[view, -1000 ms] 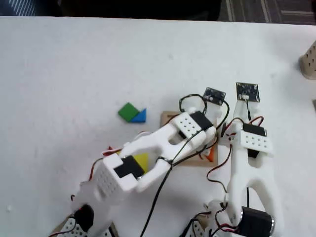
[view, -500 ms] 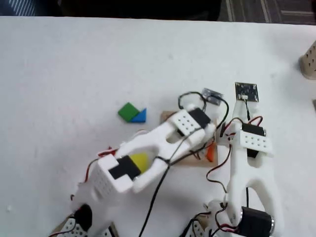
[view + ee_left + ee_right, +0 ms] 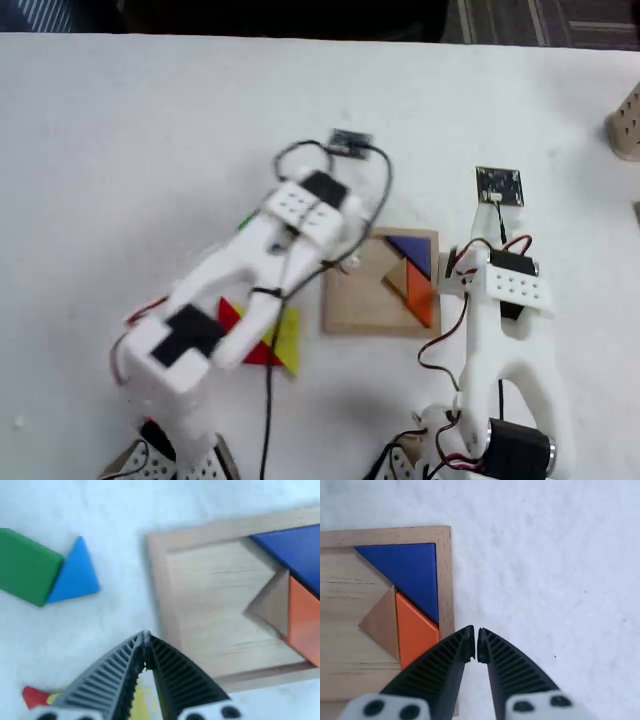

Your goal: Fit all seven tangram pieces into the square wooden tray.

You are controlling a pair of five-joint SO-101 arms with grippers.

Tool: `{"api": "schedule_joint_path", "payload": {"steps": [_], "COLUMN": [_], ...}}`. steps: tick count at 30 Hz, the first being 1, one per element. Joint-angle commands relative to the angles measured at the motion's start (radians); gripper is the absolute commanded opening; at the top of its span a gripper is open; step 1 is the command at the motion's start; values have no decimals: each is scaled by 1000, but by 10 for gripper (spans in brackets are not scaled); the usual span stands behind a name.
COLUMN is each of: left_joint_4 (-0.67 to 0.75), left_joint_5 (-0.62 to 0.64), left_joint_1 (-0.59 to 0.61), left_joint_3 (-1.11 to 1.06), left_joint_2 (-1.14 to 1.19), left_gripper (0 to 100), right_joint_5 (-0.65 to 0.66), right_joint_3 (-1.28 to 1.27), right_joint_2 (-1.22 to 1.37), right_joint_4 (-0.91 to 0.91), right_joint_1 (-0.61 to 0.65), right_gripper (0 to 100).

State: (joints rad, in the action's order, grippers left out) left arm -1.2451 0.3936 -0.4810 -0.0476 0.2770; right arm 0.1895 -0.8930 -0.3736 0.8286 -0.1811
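While three pieces already sit in the wooden tray (image 3: 352,305), four lie loose on the table (image 3: 120,130), so I judge the task a little under halfway and the step in hand to be fetching the next piece. From above, the dark blue triangle (image 3: 413,250), the orange piece (image 3: 421,295) and a tan triangle (image 3: 393,272) are packed into the tray's side nearest the right arm (image 3: 506,300). The left arm (image 3: 250,285) reaches across the red piece (image 3: 229,313) and the yellow piece (image 3: 288,338), just beside the tray.

On the left wrist, the left gripper (image 3: 145,637) has its fingers pressed together on nothing, above bare table near the tray's rim. The green square (image 3: 24,567) and the light blue triangle (image 3: 75,576) touch each other farther off.

On the right wrist, the right gripper (image 3: 475,631) is closed to a thin slit and empty, just outside the tray's edge by the orange piece.

Next, the left fingers must part, then drop squarely over one loose piece; the green and light blue pair would need separating first.
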Motion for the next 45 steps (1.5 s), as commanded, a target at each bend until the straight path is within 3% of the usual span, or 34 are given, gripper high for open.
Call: {"api": "schedule_joint_path", "payload": {"steps": [1, 11, 14, 20, 24, 31, 45], "left_joint_4": [160, 473, 545, 552, 566, 551, 353], "left_joint_5": [-64, -199, -252, -261, -272, -443, -595], "left_joint_1": [113, 503, 561, 507, 478, 446, 421], "left_joint_3": [-140, -382, -387, -377, -339, -219, -149], "left_joint_2": [-180, -254, -252, -182, -127, 21, 53], "left_gripper": [26, 28, 67, 307, 304, 301, 301], "right_joint_5": [-2, -2, -2, -2, 0, 5, 8], "right_joint_3": [28, 26, 26, 25, 25, 25, 17], "right_joint_2": [-38, -38, -38, -38, -38, -38, -38], "right_joint_4": [-13, -13, -12, -10, -10, -8, -12], "right_joint_1": [-4, 2, 2, 2, 2, 13, 18], "right_gripper": [22, 22, 23, 23, 23, 23, 24]}}
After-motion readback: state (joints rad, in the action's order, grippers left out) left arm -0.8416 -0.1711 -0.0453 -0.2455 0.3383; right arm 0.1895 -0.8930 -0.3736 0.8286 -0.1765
